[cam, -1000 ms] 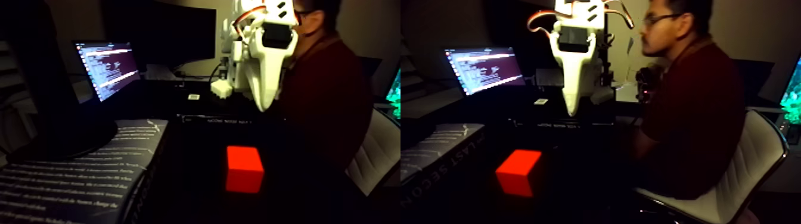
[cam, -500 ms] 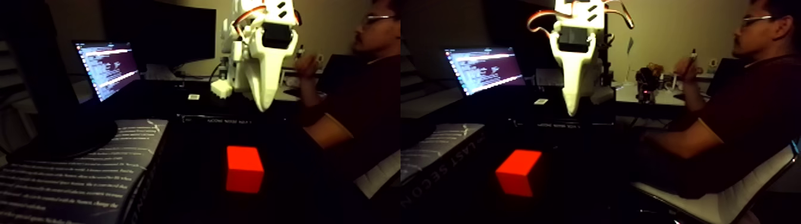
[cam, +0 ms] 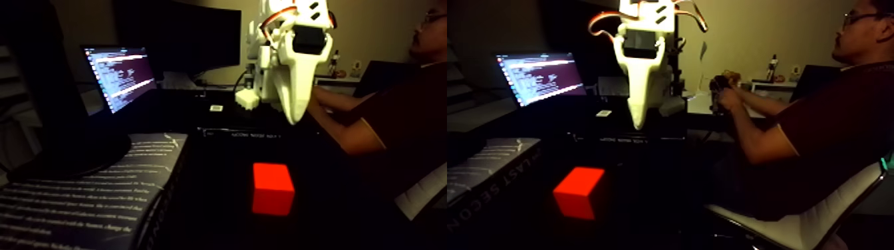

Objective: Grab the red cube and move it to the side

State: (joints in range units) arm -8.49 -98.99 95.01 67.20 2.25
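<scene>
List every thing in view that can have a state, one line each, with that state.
red cube: resting on the dark table, untouched, nothing around it.
gripper: hanging above and behind the cube, pointing down, jaws together, holding nothing.
laptop: open, screen lit with text.
monitor: dark, seemingly off.
person: seated on a white chair, hands forward at the desk.
</scene>
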